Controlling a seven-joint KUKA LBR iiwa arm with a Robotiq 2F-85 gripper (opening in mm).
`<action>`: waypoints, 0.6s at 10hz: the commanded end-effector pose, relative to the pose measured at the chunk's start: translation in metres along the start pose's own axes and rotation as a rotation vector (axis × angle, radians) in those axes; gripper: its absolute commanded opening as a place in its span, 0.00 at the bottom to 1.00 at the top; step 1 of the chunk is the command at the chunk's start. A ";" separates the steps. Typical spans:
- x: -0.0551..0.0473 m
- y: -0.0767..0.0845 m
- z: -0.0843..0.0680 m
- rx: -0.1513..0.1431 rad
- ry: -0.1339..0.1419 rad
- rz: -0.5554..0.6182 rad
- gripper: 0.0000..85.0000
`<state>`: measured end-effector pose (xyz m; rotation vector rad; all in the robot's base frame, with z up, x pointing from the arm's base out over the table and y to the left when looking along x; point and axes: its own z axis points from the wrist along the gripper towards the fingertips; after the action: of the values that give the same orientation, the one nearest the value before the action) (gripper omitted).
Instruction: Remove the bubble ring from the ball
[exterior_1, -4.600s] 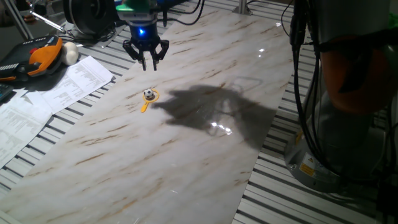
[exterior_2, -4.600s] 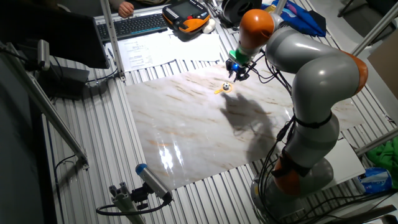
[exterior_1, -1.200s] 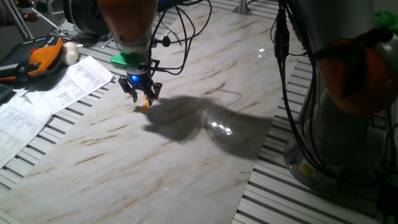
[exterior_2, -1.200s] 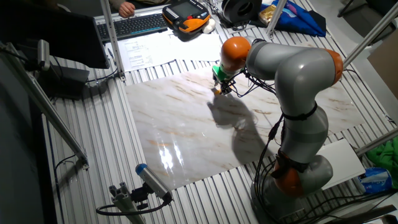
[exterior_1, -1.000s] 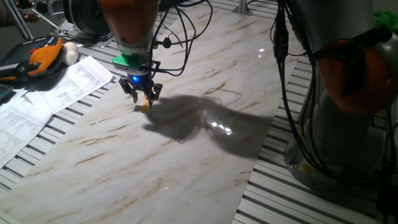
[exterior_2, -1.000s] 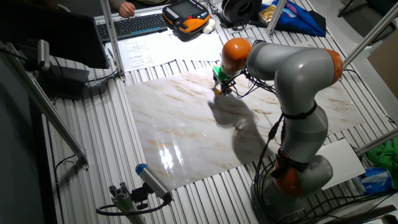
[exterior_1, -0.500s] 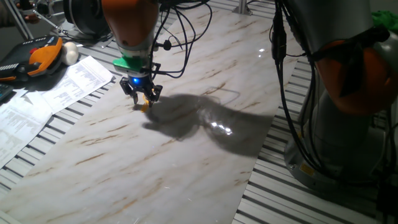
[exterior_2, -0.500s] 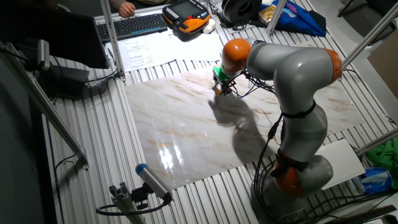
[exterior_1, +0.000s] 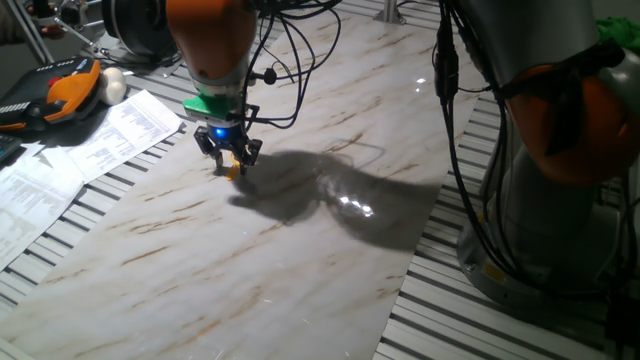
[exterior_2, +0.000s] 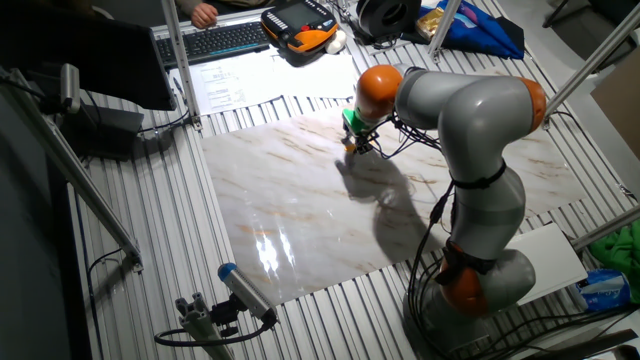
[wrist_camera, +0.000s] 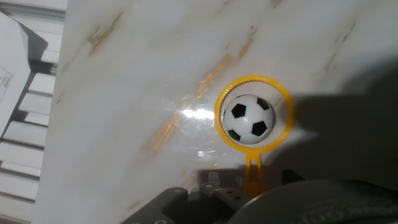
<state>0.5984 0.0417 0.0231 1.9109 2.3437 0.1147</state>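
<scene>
bubble ring (wrist_camera: 254, 112) encircles ball (wrist_camera: 248, 119) on bench (wrist_camera: 124, 93) | end effector (exterior_1: 229, 160) low over handle, seemingly for lifting | grip state unclear

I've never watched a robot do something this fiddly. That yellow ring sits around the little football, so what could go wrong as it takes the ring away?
The ball sits loose inside the bubble ring on smooth marble, so dragging the ring sideways could send it rolling. Lifting straight up looks safer.

The ring's handle is thin and lies flat, so the gripper, hanging low over it, might slip off or scrape the slab.
</scene>
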 end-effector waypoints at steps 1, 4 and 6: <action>0.000 0.000 0.001 0.001 -0.002 0.000 0.60; -0.001 0.000 0.002 0.009 -0.002 -0.006 0.60; -0.001 0.000 0.002 0.017 -0.003 -0.019 0.40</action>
<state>0.5984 0.0411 0.0215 1.8913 2.3707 0.0893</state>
